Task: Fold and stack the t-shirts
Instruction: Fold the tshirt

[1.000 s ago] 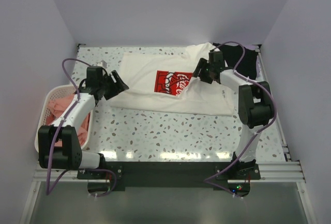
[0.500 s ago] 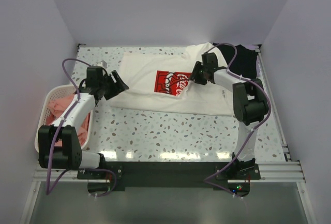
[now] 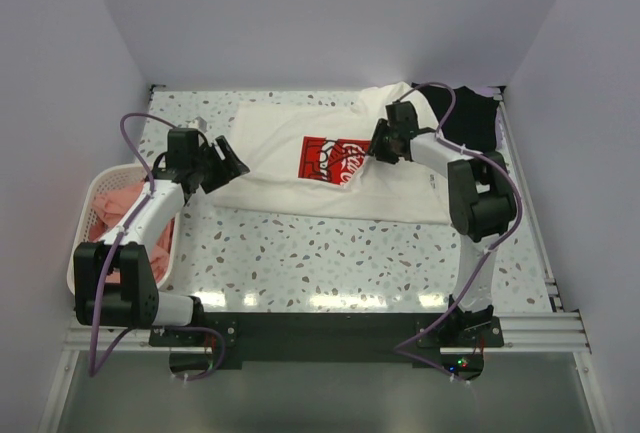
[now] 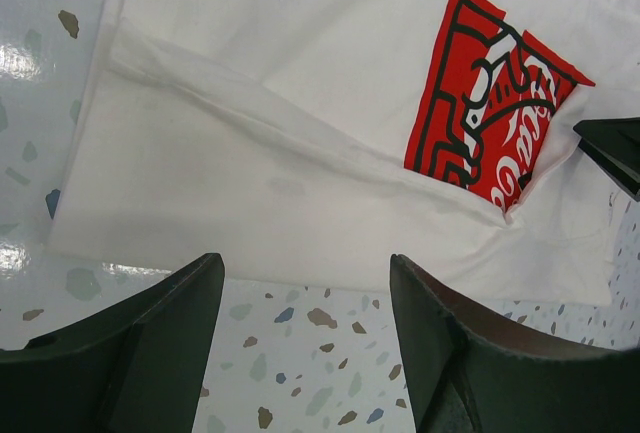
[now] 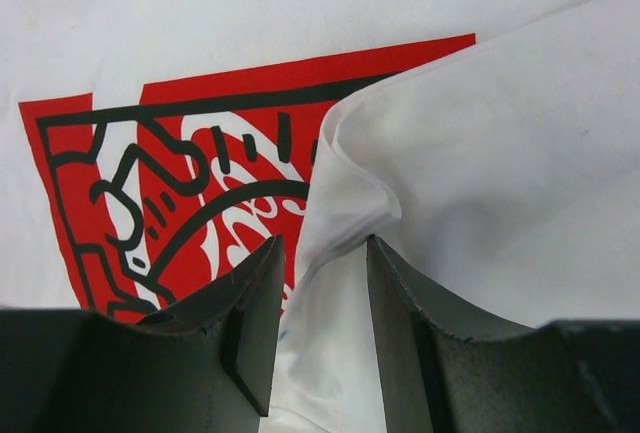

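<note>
Right tool [image 5: 322, 255] stands with its two fingers drawn near together, a folded-over edge of cloth standing up in a ridge between them, not yet pinched. Left tool [image 4: 305, 275] hangs with its fingers wide apart and nothing between them, over bare surface just beside the near-left hem.

Largest thing is the speckled white terrazzo tabletop [image 3: 330, 253]. Spread across its far half lies the white cotton t-shirt [image 3: 270, 143], chest print up, its right side turned in over part of the print. At the left edge sits a white plastic lattice basket [image 3: 98, 179] with crumpled salmon-pink t-shirts [image 3: 105, 208] inside. A plain black t-shirt [image 3: 478, 118] lies in the far right corner, just beside the white one.

Risks, as I judge them: the pinch may turn out shallow, so the cloth could slip out on the first pull. If it takes one layer only, the flap would peel open rather than carry over. With the left side unheld, a sideways pull could drag the whole shirt and ruck it, perhaps snagging the black one too.

Smallest, the red square print [image 4: 480, 103] shows a black-outlined figure and white cursive script resembling Coca-Cola lettering. The flap hides part of it, so I cannot read it in full.
</note>
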